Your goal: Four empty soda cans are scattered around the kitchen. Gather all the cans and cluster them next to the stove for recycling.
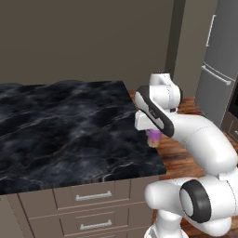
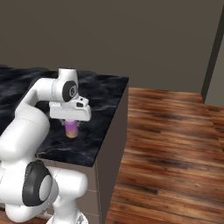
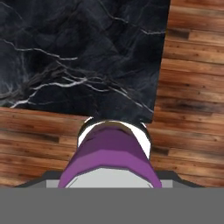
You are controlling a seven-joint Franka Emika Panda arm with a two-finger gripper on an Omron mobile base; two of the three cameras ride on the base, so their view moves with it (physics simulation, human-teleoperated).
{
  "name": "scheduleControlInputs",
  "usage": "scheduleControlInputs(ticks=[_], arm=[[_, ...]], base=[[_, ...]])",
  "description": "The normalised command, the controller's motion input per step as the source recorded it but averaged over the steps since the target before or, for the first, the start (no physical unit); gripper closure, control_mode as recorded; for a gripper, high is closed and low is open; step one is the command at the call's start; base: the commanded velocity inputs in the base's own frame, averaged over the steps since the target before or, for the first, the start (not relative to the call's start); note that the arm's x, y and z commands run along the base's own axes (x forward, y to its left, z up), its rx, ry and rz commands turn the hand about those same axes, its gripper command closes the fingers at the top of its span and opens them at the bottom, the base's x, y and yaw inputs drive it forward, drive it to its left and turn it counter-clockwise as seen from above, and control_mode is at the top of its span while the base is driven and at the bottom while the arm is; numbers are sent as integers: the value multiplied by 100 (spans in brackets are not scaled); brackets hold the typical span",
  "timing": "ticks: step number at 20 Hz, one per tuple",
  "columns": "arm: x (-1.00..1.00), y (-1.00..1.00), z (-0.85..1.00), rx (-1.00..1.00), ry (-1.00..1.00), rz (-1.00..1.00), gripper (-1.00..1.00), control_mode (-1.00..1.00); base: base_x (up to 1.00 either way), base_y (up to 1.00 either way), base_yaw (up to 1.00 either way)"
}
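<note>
On my left lies the surface (image 1: 60, 135), a slab of black marble with white veins, on a cabinet whose drawers (image 1: 93, 197) have silver bar handles. My arm reaches over its right corner, and below my wrist hangs the soda can (image 2: 71, 129), purple above and fading to orange at its base. My pincer (image 2: 71, 124) is clamped on the soda can from above, one finger on each side. In the right base view the can hangs upright above the marble near the corner; I cannot tell whether its base touches the stone. Looking down along my hand, the can's purple body and silver end sit between my fingers, with the corner of the marble beyond. Further right, wooden floor (image 2: 170, 144) runs alongside the cabinet. At the far right of the left base view stands a grey refrigerator (image 1: 218, 60).
</note>
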Motion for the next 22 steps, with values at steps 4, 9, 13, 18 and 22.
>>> scheduleControlInputs(ticks=[4, 9, 13, 18, 22], arm=[[0, 0, 0, 0, 0, 0, 100, 100], [0, 0, 0, 0, 0, 0, 100, 100], [0, 0, 0, 0, 0, 0, 100, 100], [0, 0, 0, 0, 0, 0, 100, 100], [0, 0, 0, 0, 0, 0, 100, 100]], base=[[-67, 1, 0], [-84, 11, 0], [-73, 39, 6], [-49, 60, 30], [-29, 39, 45]])
